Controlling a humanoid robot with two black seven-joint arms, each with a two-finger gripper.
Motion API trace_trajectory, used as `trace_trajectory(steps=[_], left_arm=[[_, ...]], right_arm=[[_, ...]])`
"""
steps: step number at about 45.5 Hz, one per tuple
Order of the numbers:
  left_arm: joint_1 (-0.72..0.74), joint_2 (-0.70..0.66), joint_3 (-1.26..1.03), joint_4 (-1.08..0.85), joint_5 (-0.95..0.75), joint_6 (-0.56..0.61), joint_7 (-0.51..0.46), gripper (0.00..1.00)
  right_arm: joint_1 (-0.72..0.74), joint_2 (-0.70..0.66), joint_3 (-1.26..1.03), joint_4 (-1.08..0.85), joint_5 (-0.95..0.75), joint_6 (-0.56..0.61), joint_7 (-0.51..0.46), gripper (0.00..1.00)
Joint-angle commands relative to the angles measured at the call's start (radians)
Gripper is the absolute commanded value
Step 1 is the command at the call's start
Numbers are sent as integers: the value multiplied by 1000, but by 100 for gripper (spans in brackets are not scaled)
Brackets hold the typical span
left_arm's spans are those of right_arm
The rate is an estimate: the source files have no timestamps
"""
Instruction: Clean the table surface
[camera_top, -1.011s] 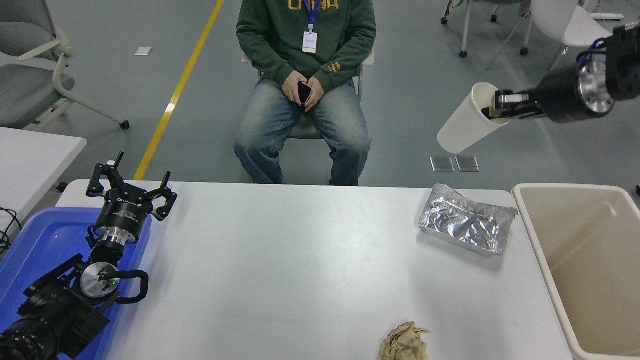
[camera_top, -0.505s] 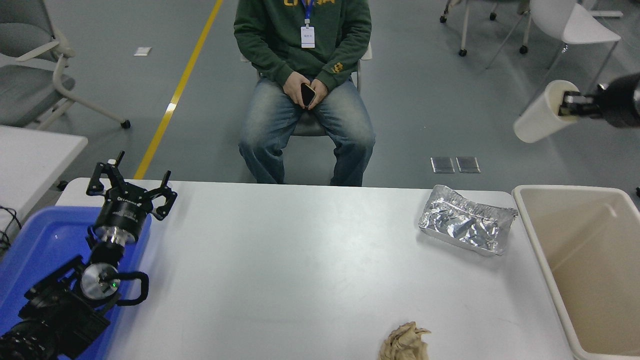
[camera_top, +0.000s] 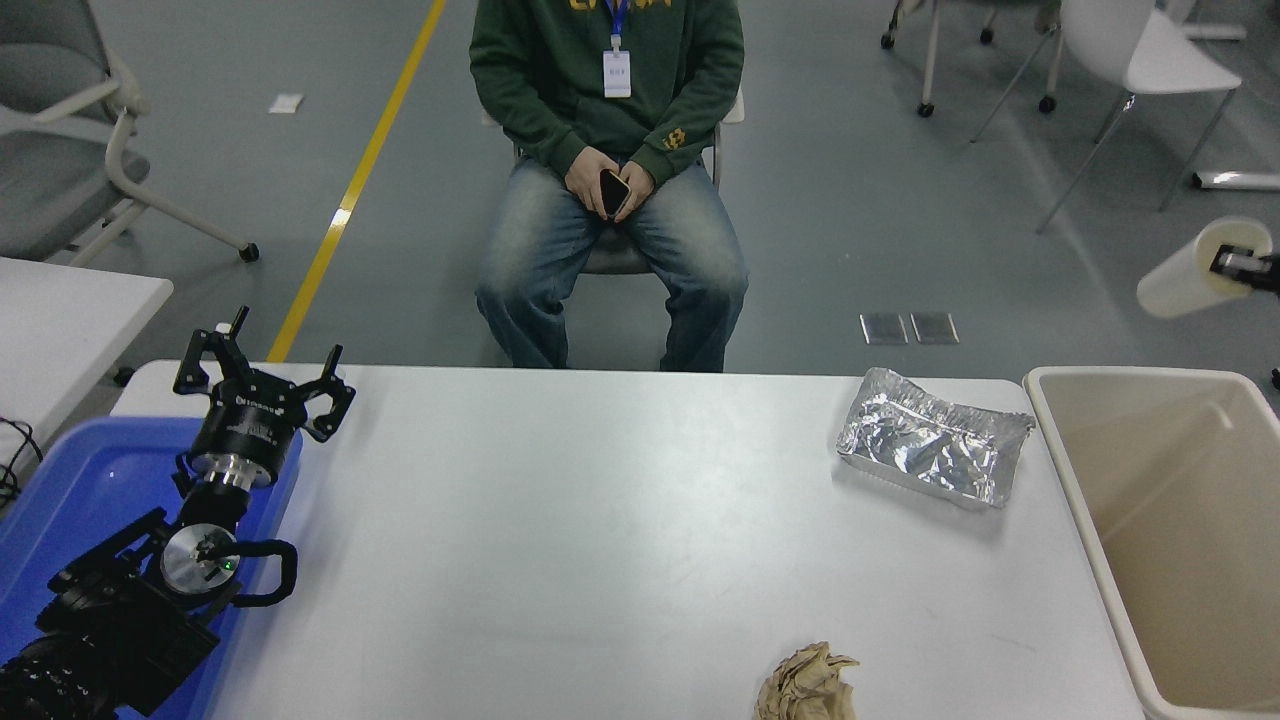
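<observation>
The table surface (camera_top: 600, 520) fills the lower middle of the head view, with the beige bin (camera_top: 1070, 470) butted against its right end.

A white paper cup (camera_top: 1185, 280) is held in the air above and beyond the bin's far rim, tipped with its mouth toward the right picture edge. It is pinched at the lip by the right gripper (camera_top: 1240, 264), one finger inside the rim and the other outside as far as can be made out; only the fingertips are in view, so the gripper is closed on the cup wall. A lip pinch is presumably used because the cup body is too wide and too soft to be squeezed. The cup is judged to be on its way to being dropped in the bin; it is not yet over the opening.

Two items are left on the table surface: a crumpled foil tray (camera_top: 935, 450) just beside the bin's far left corner, and a wadded brown paper napkin (camera_top: 808, 685) at the near edge, well left of the bin.

The left gripper (camera_top: 262, 385) is parked far from the bin at the table's opposite end, above a blue tray (camera_top: 70, 490), fingers spread, nothing held.

A person (camera_top: 610, 170) is seated beyond the far edge, hands on a phone, clear of the work.
</observation>
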Motion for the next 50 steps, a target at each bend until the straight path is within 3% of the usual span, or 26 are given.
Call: trace_trajectory(steps=[1, 19, 48, 50], left_arm=[[-1, 0, 0, 0, 0, 0, 0, 100], [-1, 0, 0, 0, 0, 0, 0, 100], [-1, 0, 0, 0, -1, 0, 0, 100], [-1, 0, 0, 0, -1, 0, 0, 100]], right_arm=[[-171, 74, 136, -110, 30, -170, -43, 0], [-270, 141, 256, -101, 263, -354, -106, 0], [-328, 209, 550, -101, 329, -391, -126, 0], [-329, 209, 552, -101, 329, -391, -126, 5]])
